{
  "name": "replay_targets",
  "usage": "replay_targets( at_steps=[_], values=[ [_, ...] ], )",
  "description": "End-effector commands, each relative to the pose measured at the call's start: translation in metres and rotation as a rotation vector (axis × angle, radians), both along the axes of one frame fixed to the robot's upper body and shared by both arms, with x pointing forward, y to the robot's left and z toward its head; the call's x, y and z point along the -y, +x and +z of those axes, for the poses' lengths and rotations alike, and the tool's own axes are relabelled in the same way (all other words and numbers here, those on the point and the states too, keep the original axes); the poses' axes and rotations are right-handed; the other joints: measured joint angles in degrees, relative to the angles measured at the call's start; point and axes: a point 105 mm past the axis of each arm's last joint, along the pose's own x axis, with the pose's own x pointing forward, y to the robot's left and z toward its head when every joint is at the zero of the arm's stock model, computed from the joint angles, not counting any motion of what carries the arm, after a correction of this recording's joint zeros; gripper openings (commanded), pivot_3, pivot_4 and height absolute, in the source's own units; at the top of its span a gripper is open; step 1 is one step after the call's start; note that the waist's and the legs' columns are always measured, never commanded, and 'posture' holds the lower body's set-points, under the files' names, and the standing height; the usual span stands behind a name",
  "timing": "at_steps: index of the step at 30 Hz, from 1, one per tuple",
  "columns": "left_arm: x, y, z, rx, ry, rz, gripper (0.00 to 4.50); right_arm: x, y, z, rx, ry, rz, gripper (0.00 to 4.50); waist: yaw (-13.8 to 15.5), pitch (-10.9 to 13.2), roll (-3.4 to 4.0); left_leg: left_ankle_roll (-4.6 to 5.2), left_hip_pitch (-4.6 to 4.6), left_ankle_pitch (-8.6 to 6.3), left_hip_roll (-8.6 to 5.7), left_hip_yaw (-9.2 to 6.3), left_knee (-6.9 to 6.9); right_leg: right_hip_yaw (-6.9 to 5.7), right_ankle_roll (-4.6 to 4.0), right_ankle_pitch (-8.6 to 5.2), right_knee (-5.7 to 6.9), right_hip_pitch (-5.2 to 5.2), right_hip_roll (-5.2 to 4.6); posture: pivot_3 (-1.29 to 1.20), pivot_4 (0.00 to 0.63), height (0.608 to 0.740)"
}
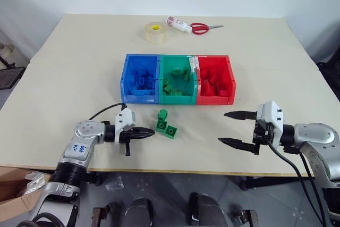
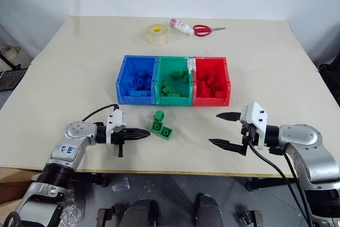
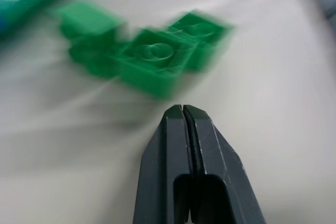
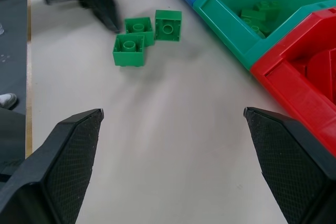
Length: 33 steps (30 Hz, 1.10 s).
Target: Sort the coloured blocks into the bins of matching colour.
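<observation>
Three green blocks (image 1: 167, 129) lie in a tight cluster on the table, just in front of the green bin (image 1: 178, 99); they show too in the left wrist view (image 3: 152, 61) and the right wrist view (image 4: 139, 38). My left gripper (image 1: 152, 132) is shut with nothing between its fingers, its tip just short of that cluster on its left side. My right gripper (image 1: 223, 127) hovers open and empty to the cluster's right, in front of the red bin (image 1: 215, 99). The blue bin (image 1: 141, 98), green bin and red bin each hold blocks of their own colour.
A tape roll (image 1: 155, 32), a small white bottle (image 1: 179, 24) and red-handled scissors (image 1: 204, 27) lie at the table's far side. The table's front edge runs just below both grippers. A cardboard box (image 1: 10, 190) sits on the floor at the left.
</observation>
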Motion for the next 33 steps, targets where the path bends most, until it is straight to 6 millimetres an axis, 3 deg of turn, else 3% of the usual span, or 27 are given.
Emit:
replay_targets(
  at_steps=[1,4,14,16,22,33],
  values=[
    [0.002,0.002,0.011,0.009,-0.015,0.007,0.19,0.002,-0.001,0.011,0.037,0.001,0.000,4.50,0.0,0.0,0.00,0.00,0.00,0.00,0.00,0.00,0.01,0.01,0.00,0.00,0.00,0.00,0.00,0.00,0.150,0.740],
    [0.003,0.008,0.014,0.040,-0.004,0.053,0.89,0.002,0.000,0.012,0.039,0.001,-0.002,4.50,0.0,0.0,0.00,0.00,0.00,0.00,0.00,-0.02,0.01,0.01,0.00,0.00,0.00,0.01,0.00,0.00,0.150,0.740],
    [0.008,0.010,0.014,0.060,0.018,0.079,4.03,0.002,0.002,0.012,0.041,0.000,-0.007,4.50,0.0,0.0,0.00,0.00,0.00,0.00,0.00,-0.02,0.03,0.01,0.00,0.00,0.01,0.01,0.00,0.00,0.150,0.740],
    [0.007,0.011,0.016,0.057,0.017,0.097,4.48,0.003,0.001,0.012,0.042,0.001,-0.008,4.50,0.0,0.0,0.00,0.00,0.00,0.00,0.00,-0.02,0.03,0.01,0.00,0.00,0.01,0.01,0.00,0.00,0.150,0.740],
    [0.006,0.014,0.014,0.097,0.016,0.126,4.48,0.005,0.000,0.010,0.040,0.005,-0.015,4.50,0.0,0.0,0.00,0.00,0.00,0.00,0.00,-0.02,0.03,0.00,0.00,0.00,0.01,0.01,0.00,0.00,0.150,0.740],
    [0.041,0.032,0.012,0.172,-0.043,0.133,4.48,0.005,0.000,0.011,0.046,0.007,-0.026,4.50,0.2,0.0,-0.01,0.02,-0.03,-0.01,0.00,-0.03,0.12,0.00,0.02,0.01,0.00,0.03,0.00,0.00,0.150,0.740]
  ],
)
